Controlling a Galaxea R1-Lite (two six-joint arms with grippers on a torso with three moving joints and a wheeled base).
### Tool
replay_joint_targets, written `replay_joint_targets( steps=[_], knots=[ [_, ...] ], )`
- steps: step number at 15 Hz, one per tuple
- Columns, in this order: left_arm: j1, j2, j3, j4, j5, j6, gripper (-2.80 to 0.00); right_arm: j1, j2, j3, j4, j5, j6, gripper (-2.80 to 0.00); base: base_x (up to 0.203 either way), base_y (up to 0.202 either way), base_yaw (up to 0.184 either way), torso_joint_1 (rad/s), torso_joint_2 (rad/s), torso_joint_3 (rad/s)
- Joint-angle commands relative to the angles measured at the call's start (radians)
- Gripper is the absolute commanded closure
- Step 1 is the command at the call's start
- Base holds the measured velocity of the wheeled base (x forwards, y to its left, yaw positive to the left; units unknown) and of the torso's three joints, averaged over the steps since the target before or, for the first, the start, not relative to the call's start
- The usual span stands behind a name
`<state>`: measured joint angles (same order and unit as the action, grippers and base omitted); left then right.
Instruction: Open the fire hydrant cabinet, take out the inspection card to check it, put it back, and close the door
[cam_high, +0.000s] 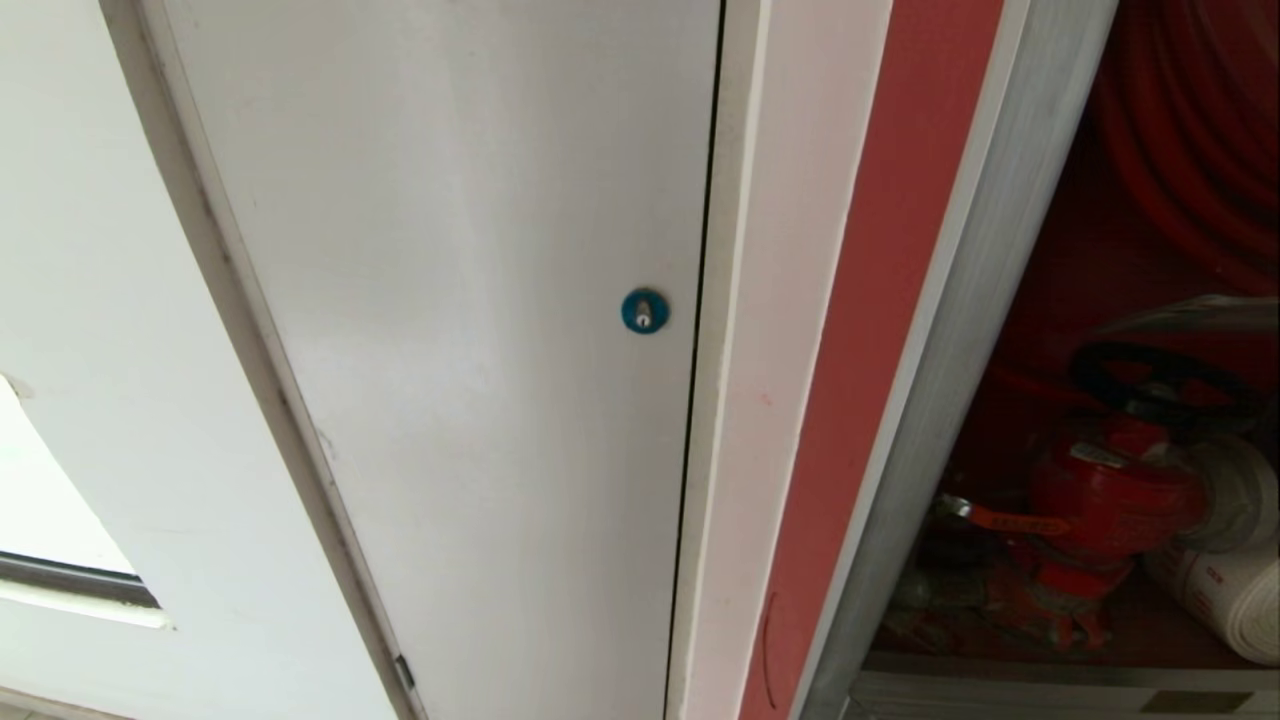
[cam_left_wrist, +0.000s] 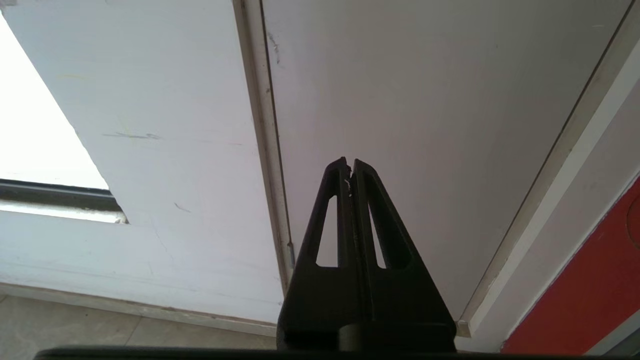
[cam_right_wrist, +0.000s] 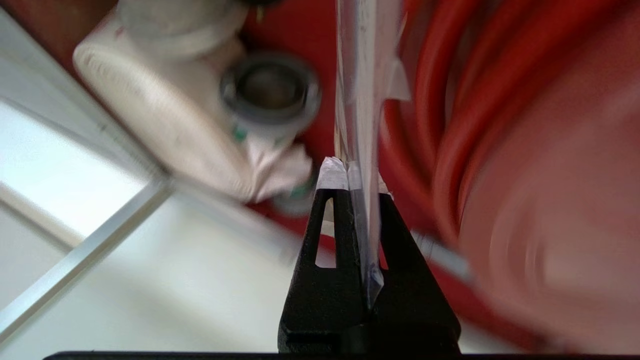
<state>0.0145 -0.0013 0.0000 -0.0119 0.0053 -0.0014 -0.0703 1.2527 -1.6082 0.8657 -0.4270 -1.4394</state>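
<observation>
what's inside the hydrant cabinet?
Open cabinet shows a red hose coil, red valve with black handwheel, and white rolled hose. The frame hides the left interior; the rest runs out of frame.

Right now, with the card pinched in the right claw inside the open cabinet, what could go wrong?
The inspection card is held edge-on by a thin strip in the right claw; it could slip. It hangs close to the red hose coil and might snag there. The head view shows no claw, so placement is poorly covered.
</observation>
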Motion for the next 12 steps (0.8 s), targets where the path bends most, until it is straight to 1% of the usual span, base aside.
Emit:
replay_joint_targets(
  steps=[1, 2, 5, 6, 7, 8, 10, 11, 12],
  knots=[
    [0.0, 0.0, 0.006, 0.0, 0.001, 0.0, 0.0, -0.11, 0.068, -0.011, -0.022, 0.155, -0.066, 0.0, 0.0, 0.0, 0.0, 0.0, 0.0, 0.0],
    [0.0, 0.001, 0.006, 0.0, 0.001, 0.0, 0.0, -0.148, 0.089, -0.009, -0.04, 0.199, -0.091, 0.0, 0.0, 0.0, 0.0, 0.0, 0.0, 0.0],
    [-0.001, 0.001, 0.006, 0.0, 0.001, 0.0, 0.0, -0.24, 0.122, 0.029, -0.123, 0.337, -0.123, 0.0, 0.0, 0.0, 0.0, 0.0, 0.0, 0.0],
    [0.001, 0.001, 0.006, 0.0, 0.001, 0.0, 0.0, -0.281, 0.136, 0.033, -0.134, 0.396, -0.159, 0.0, 0.0, 0.0, 0.0, 0.0, 0.0, 0.0],
    [0.0, 0.001, 0.006, 0.0, 0.001, 0.0, 0.0, -0.323, 0.149, 0.036, -0.141, 0.477, -0.192, 0.0, 0.0, 0.0, 0.0, 0.0, 0.0, 0.0],
    [0.0, 0.001, 0.006, 0.0, 0.001, 0.0, 0.0, -0.355, 0.155, 0.049, -0.143, 0.526, -0.214, 0.0, 0.0, 0.0, 0.0, 0.0, 0.0, 0.0],
    [-0.001, 0.001, 0.006, 0.0, 0.001, 0.0, 0.0, -0.377, 0.154, 0.11, -0.167, 0.552, -0.225, 0.0, 0.0, 0.0, 0.0, 0.0, 0.0, 0.0],
    [0.001, 0.001, 0.006, 0.0, 0.001, 0.0, 0.0, -0.387, 0.155, 0.144, -0.225, 0.565, -0.227, 0.0, 0.0, 0.0, 0.0, 0.0, 0.0, 0.0],
    [0.001, 0.0, 0.006, 0.0, 0.001, 0.0, 0.0, -0.394, 0.155, 0.196, -0.314, 0.583, -0.231, 0.0, 0.0, 0.0, 0.0, 0.0, 0.0, 0.0]
  ],
)
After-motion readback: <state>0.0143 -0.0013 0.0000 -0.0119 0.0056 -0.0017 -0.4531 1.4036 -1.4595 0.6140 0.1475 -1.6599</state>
